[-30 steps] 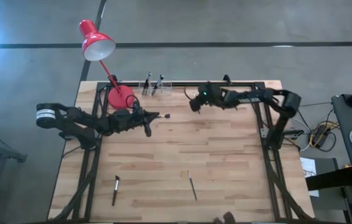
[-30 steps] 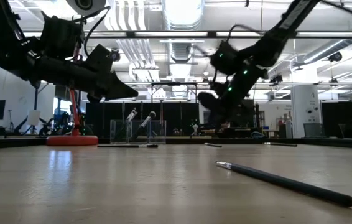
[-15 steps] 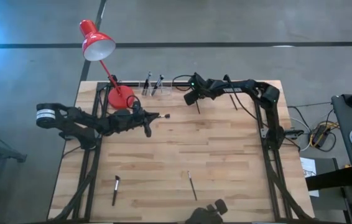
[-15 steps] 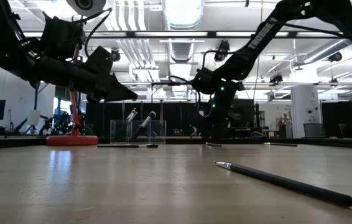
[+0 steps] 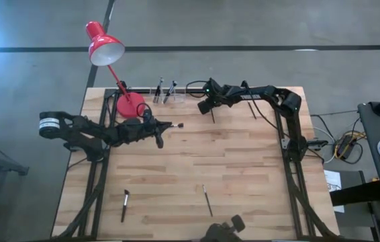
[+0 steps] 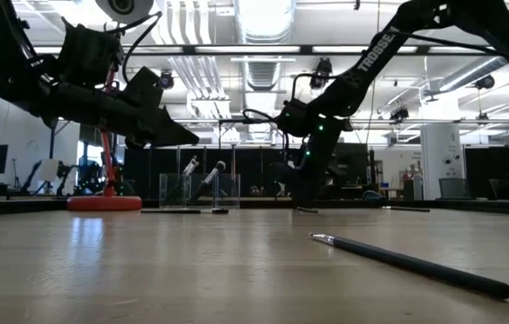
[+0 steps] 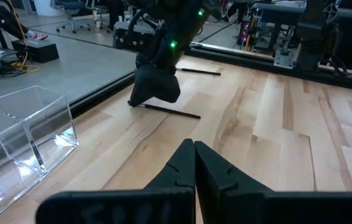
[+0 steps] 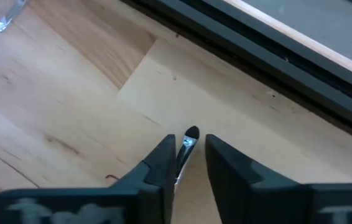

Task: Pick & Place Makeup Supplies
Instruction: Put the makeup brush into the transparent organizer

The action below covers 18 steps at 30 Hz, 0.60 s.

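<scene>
"TROSSEN" marks the right arm [image 6: 376, 49], whose part-open right hand [image 8: 185, 155] straddles a brush [image 8: 187, 144].

1. Your left gripper [image 5: 169, 125] hangs over the table's left-middle, fingers pressed together, arm stretched low.
2. Your right gripper [image 8: 189, 155] is down at the far edge, fingers slightly parted.

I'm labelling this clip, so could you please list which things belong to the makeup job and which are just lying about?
Job:
- brush between the right gripper fingers
- brush near the rear edge
- two brushes near the front edge
- brushes in the clear holder
- clear holder

Lying about:
- red desk lamp
</scene>
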Motion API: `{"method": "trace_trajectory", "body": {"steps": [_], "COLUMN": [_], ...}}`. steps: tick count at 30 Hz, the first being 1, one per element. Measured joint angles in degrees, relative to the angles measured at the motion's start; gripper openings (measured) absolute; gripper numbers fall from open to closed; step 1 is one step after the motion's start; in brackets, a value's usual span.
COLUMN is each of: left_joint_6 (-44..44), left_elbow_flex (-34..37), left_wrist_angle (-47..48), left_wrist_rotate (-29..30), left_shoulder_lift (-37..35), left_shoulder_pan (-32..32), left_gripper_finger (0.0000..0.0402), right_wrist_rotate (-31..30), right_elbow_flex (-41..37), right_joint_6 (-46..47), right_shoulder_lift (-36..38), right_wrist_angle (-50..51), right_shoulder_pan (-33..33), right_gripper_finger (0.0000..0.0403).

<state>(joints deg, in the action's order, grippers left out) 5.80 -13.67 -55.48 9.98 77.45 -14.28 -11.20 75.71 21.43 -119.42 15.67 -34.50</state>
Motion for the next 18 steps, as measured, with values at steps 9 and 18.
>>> {"method": "trace_trajectory", "body": {"steps": [9, 18], "left_joint_6": [0.28, 0.35], "left_elbow_flex": [0.00, 0.00], "left_wrist_angle": [0.00, 0.00], "left_wrist_rotate": [0.00, 0.02], "left_shoulder_lift": [0.00, 0.00], "left_shoulder_pan": [-0.02, -0.02], "left_gripper_finger": [0.0000, 0.0000], "right_wrist_rotate": [2.51, 2.25], "right_elbow_flex": [0.04, -2.40], "right_joint_6": [-3.33, -6.87], "right_shoulder_lift": [0.80, 8.22], "right_wrist_angle": [3.77, 8.96], "right_shoulder_pan": [-0.08, 1.69], "right_gripper_finger": [0.0018, 0.0009]}}
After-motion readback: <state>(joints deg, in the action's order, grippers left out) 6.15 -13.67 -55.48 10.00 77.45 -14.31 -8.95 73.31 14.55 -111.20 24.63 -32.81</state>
